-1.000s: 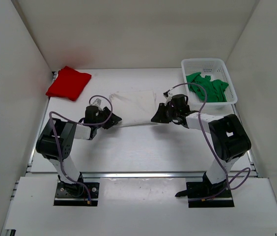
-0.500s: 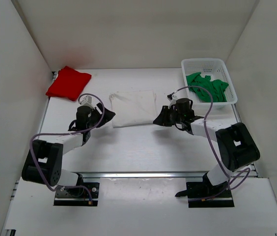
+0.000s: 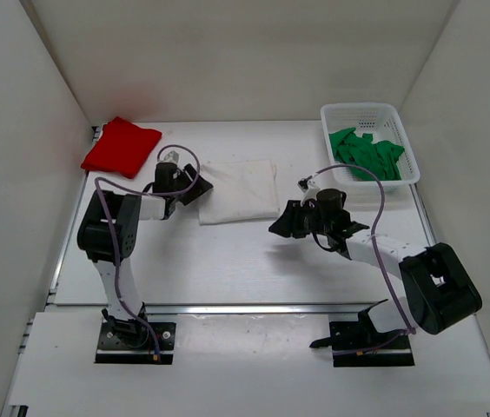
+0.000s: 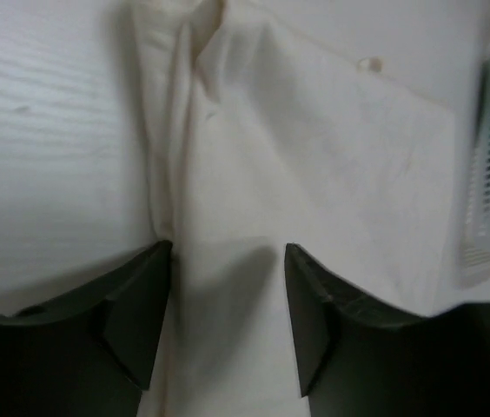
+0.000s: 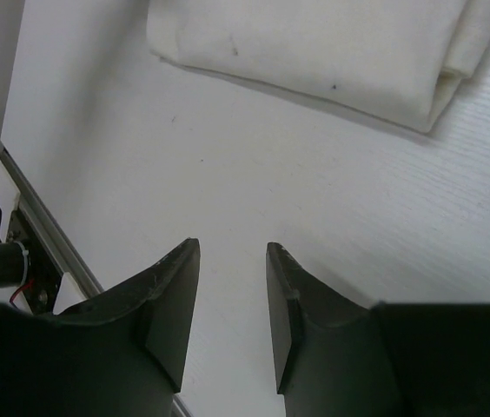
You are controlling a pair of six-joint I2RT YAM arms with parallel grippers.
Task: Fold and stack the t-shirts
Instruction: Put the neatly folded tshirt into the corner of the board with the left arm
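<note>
Red shirt [image 3: 122, 146] is lying folded at the far left of the tabletop [image 3: 228, 252]. White shirt [image 3: 238, 189] is lying folded mid-tabletop, and green shirt [image 3: 367, 155] is sitting crumpled in the basket [image 3: 360, 109]. Left claw [image 3: 195, 187] is reaching the white shirt's left edge, while right claw [image 3: 284, 221] is hovering just beside it. Left wrist view: released jaws are straddling white cloth. Right wrist view: parted jaws are hanging over tabletop, gripping nothing.

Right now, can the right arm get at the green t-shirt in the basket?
Probably yes: the green t-shirt lies uncovered in the open-topped basket on that arm's side, and the right fingers stand open and empty.
</note>
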